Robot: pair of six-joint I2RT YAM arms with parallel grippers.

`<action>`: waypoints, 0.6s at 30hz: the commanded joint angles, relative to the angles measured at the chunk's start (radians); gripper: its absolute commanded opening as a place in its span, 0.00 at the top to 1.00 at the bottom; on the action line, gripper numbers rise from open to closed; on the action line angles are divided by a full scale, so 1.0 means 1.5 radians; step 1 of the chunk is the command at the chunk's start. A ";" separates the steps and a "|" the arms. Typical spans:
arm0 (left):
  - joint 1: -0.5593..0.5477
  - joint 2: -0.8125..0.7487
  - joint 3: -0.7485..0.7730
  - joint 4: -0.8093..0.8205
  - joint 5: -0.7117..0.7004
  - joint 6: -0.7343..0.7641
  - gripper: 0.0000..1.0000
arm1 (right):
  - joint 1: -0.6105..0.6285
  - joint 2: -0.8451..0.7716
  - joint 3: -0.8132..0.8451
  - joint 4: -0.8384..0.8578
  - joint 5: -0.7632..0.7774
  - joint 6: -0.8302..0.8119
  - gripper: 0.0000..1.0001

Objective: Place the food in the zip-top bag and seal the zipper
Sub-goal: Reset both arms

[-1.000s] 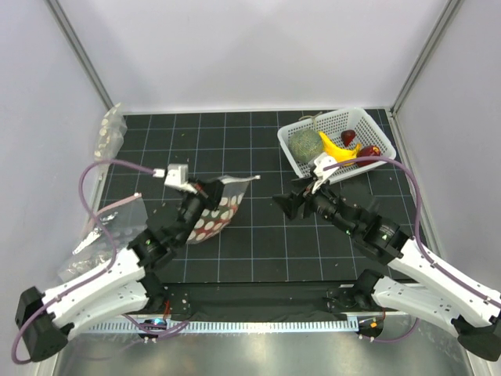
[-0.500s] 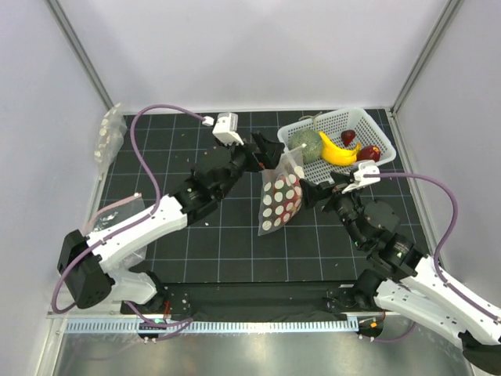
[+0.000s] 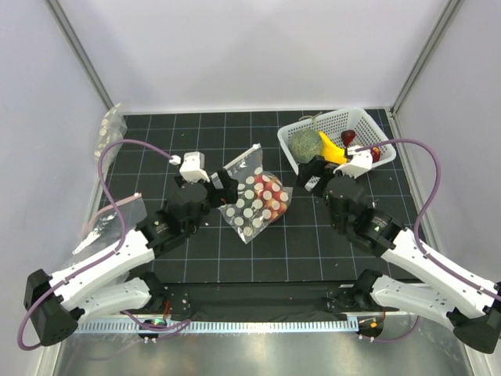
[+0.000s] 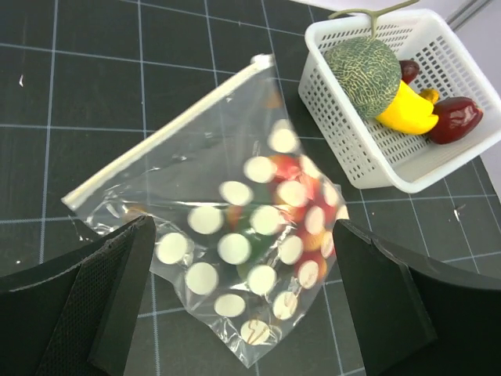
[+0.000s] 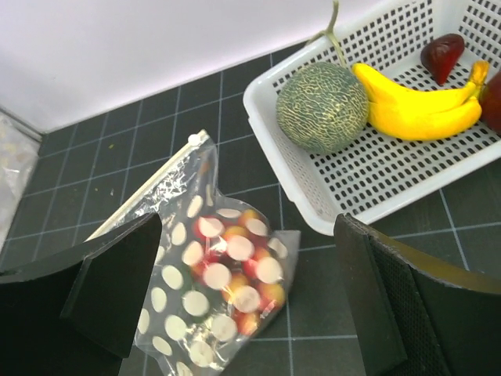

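Observation:
The zip-top bag (image 3: 252, 202), clear with white dots, lies flat on the black grid mat between the two arms. The food (image 3: 273, 206), small red and yellow fruits, is bunched inside its right part. The zipper (image 3: 241, 157) runs along the bag's far edge. My left gripper (image 3: 221, 186) is open beside the bag's left edge, not touching it. My right gripper (image 3: 308, 173) is open, right of the bag and near the basket. The left wrist view shows the bag (image 4: 227, 235), food (image 4: 301, 207) and zipper (image 4: 164, 137) ahead of the spread fingers (image 4: 117, 290). The right wrist view shows bag (image 5: 180, 313) and food (image 5: 235, 270).
A white basket (image 3: 368, 125) at the back right holds a netted green melon (image 3: 305, 143), a yellow banana (image 3: 335, 150) and dark red fruit (image 3: 348, 138). Plain clear bags lie at the far left edge (image 3: 109, 129) and the near left (image 3: 106, 227).
Half a second ago the bag hung upright between both grippers near the basket. Now it lies flat on the mat, both grippers are open, and the left arm has drawn back.

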 commanded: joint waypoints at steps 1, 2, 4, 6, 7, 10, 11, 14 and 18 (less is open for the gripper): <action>0.002 -0.051 -0.021 0.024 -0.006 0.039 0.00 | -0.001 -0.009 0.019 -0.002 0.043 0.025 0.00; 0.002 -0.060 -0.030 0.045 0.003 0.040 0.00 | 0.000 -0.013 0.015 0.004 0.044 0.016 0.00; 0.002 -0.081 -0.050 0.066 0.022 0.053 0.00 | 0.000 -0.035 0.005 0.007 0.046 -0.004 0.00; 0.002 -0.092 -0.056 0.067 0.016 0.059 0.00 | 0.000 -0.054 -0.020 0.030 0.048 -0.016 0.00; 0.002 -0.104 -0.058 0.067 0.008 0.064 0.00 | 0.000 -0.077 -0.031 0.042 0.051 -0.023 0.00; 0.002 -0.120 -0.065 0.069 0.005 0.068 0.00 | 0.000 -0.107 -0.070 0.093 0.055 -0.039 0.00; 0.002 -0.124 -0.065 0.069 0.007 0.068 0.00 | -0.001 -0.122 -0.079 0.095 0.056 -0.039 0.00; 0.002 -0.135 -0.070 0.069 0.013 0.069 0.00 | -0.002 -0.135 -0.081 0.091 0.070 -0.035 0.00; 0.002 -0.147 -0.084 0.076 0.011 0.079 0.00 | -0.001 -0.123 -0.075 0.073 0.109 -0.016 0.00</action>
